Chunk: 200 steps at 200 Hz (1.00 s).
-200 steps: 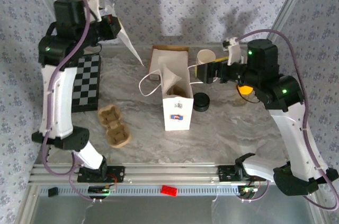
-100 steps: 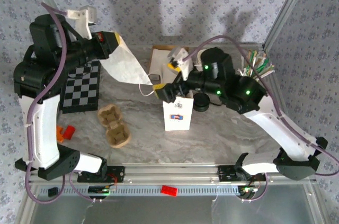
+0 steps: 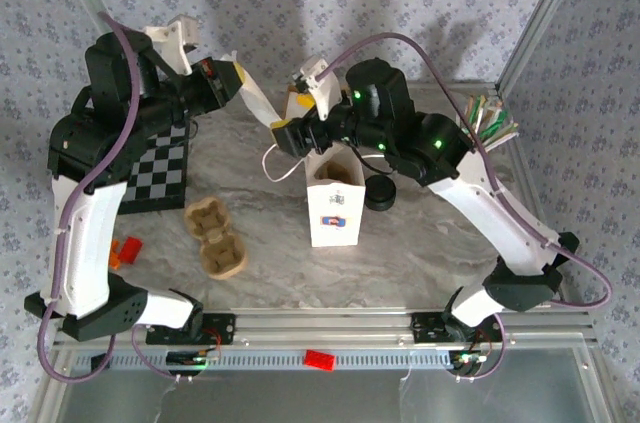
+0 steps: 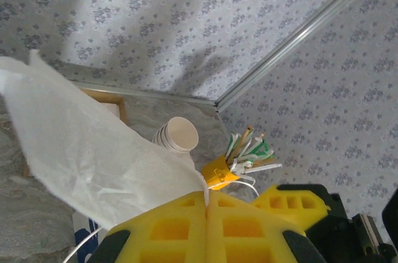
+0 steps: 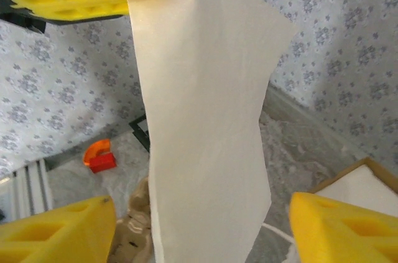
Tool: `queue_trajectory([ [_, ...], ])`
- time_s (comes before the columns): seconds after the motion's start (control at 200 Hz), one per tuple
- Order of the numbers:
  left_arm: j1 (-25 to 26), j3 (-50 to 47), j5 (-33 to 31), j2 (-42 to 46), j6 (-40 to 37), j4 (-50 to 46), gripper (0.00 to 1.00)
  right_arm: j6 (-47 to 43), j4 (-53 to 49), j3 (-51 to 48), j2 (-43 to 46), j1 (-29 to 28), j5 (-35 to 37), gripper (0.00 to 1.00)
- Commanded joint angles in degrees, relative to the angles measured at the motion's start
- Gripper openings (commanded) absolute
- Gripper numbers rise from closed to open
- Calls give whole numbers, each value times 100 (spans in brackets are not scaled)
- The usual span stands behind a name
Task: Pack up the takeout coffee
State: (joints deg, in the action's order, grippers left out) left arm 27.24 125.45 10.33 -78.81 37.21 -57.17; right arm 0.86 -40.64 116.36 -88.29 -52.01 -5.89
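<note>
Your takeout coffee (image 3: 380, 193) stands upright on the desk (image 3: 440, 253), lid up, just beside the right side of the white paper bag (image 3: 335, 211); it lies lower right of the right end effector (image 3: 286, 133), whose arm is the nearer; that end effector gapes around a white paper sheet (image 3: 252, 101), which the left end effector (image 3: 229, 79) clenches; count one lidded cup, one bag, one sheet.

The wallpaper (image 3: 400, 3) is pale grey-lilac, dotted with small darker floral sprigs. The table (image 3: 430, 243) is grey-veined marble. The checkerboard (image 3: 160, 158) is black and white. The standing paper bag (image 3: 335, 213) is white with what looks like a blue print. The pulp tray (image 3: 215, 238) is tan. The paper sheet (image 4: 93, 157) is white. The left gripper (image 4: 206, 199) and right gripper (image 5: 199, 229) are yellow-fingered. The stacked cups (image 4: 177, 135) are cream.
</note>
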Motion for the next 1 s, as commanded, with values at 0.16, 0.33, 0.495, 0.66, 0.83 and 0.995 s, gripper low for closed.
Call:
queue_trajectory([
  [0.16,119,106,-323,34,225,163,0,-75,-961,934,-531,46,-425,55],
  [0.33,201,137,-552,-4,250,95,0,-22,-987,1132,-737,26,-524,48],
  [0.495,250,179,-667,-65,261,14,0,-14,-1147,1560,-1014,20,-661,28],
  [0.66,264,328,-786,-135,148,-168,0,22,-1287,1779,-1078,15,-916,1],
  [0.83,200,918,-817,-390,-392,-556,35,464,-1328,1932,-1046,76,-1943,0],
  [0.995,73,2139,-432,-922,-961,-1240,63,1010,-1260,1741,-834,139,-2643,0],
])
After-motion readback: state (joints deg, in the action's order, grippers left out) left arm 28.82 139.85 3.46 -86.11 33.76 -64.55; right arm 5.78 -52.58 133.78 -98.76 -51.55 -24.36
